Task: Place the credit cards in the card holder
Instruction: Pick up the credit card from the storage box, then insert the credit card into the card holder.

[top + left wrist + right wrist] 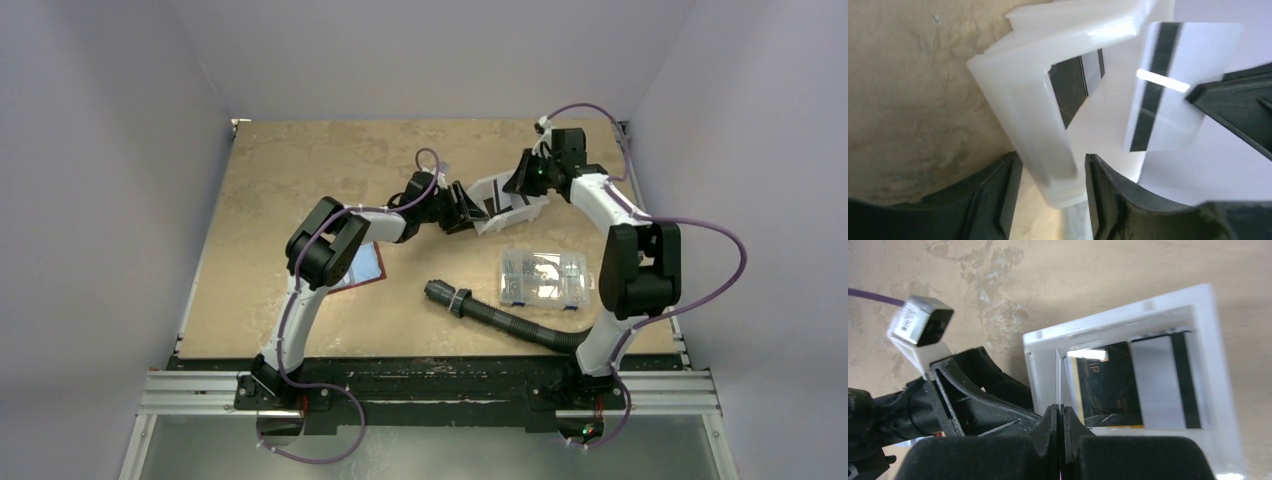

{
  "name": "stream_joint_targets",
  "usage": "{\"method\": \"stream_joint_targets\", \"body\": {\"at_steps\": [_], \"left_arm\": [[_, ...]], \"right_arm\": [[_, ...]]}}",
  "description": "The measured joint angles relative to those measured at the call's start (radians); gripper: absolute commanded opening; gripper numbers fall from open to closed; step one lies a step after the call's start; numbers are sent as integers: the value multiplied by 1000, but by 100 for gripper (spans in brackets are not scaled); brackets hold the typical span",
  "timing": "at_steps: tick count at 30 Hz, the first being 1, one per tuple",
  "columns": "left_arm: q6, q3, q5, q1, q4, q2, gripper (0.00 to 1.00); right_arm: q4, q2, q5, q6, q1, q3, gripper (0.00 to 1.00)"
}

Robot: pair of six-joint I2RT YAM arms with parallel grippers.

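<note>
A white tray (pixel 512 208) sits mid-table with credit cards in it: a dark card (pixel 1108 385) and a pale grey card (pixel 1163 382) with a black stripe. My right gripper (pixel 1059 412) is shut on another credit card (pixel 1168 100), pale with a black stripe, held upright over the tray and seen edge-on in the right wrist view. My left gripper (pixel 1053 200) is open, its jaws straddling the tray's end wall (pixel 1048 150) with a gap showing on one side. The red card holder (pixel 365 265) lies left of the tray, partly hidden under the left arm.
A clear compartment box (pixel 543 277) stands right of centre near the right arm. A black corrugated hose (pixel 500 315) lies across the table's front. Grey walls enclose the table on three sides.
</note>
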Motion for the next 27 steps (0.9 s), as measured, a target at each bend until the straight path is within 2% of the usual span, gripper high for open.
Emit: {"method": "stream_joint_targets", "body": {"at_steps": [2,5,11,16,17,20,22,24,27], "left_arm": [[0,0,7,-1,-28,-1,74],[26,-9,24,-1,-79,-47,81],[138,-131,44,31,-291,-257,82],[292,-264,72,160,-499,-533,80],[332,-297,70,202,-546,-602,77],[439,-402,67,373,-673,-798,52],[489,-449,63,486,-720,-866,41],[521,-493,52,579,-740,-886,25],[536,-576,43,613,-735,-878,16]], "right_arm": [[-18,-31,41,-23,1,14,0],[-36,-80,107,-52,7,32,0],[-64,-197,214,-48,99,41,0],[-35,-193,137,48,238,49,0],[-20,-182,103,74,256,49,0],[87,-117,-12,187,334,41,0],[181,-43,-87,259,400,41,0],[265,47,-157,325,473,42,0],[371,182,-232,415,563,42,0]]}}
